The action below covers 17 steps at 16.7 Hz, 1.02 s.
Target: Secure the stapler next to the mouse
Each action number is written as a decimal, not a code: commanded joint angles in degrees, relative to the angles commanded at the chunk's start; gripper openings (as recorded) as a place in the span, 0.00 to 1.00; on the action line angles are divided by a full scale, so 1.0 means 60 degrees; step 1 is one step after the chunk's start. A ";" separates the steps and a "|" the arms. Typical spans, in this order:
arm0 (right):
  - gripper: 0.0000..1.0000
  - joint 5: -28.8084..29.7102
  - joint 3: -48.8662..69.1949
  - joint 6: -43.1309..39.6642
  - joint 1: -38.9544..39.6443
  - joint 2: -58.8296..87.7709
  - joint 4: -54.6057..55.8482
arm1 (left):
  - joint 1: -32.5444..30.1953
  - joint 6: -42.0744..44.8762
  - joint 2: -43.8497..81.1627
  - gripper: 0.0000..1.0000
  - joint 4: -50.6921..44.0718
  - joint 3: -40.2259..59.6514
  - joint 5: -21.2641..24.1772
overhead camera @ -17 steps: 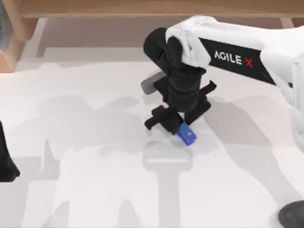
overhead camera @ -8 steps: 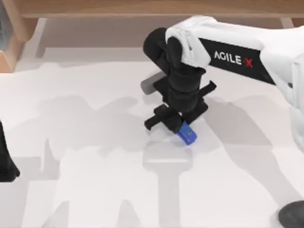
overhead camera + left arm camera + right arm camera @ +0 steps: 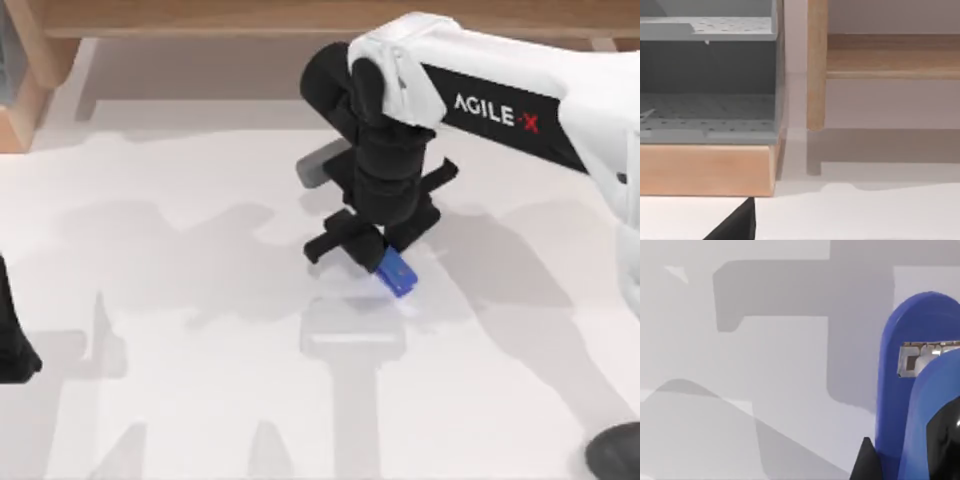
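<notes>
Right gripper [image 3: 375, 262] fingers clamp the stapler [image 3: 397, 273] near the desk [image 3: 200, 330] centre, probably so it can be carried toward the mouse [image 3: 612, 452] at the desk's lower-right corner. Stapler is bright blue, small and elongated, its free end sticking out below the fingers toward the lower right; the right wrist view shows a metal staple slot [image 3: 920, 357] in its rounded tip. Left gripper [image 3: 12, 340] is parked at the desk's left edge; cannot tell its finger state.
</notes>
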 joint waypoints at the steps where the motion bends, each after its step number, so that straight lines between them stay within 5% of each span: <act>1: 0.00 -0.0002 0.0125 -0.0001 -0.0004 -0.0045 -0.0157 | 0.0000 0.0000 0.0000 1.00 0.0000 0.0000 0.0000; 9: 0.00 0.0029 -0.0382 0.0172 -0.0363 -0.0578 -0.0034 | 0.0000 0.0000 0.0000 1.00 0.0000 0.0000 0.0000; 17: 0.00 0.0146 -0.4574 0.1219 -0.2663 -0.3371 0.1206 | 0.0000 0.0000 0.0000 1.00 0.0000 0.0000 0.0000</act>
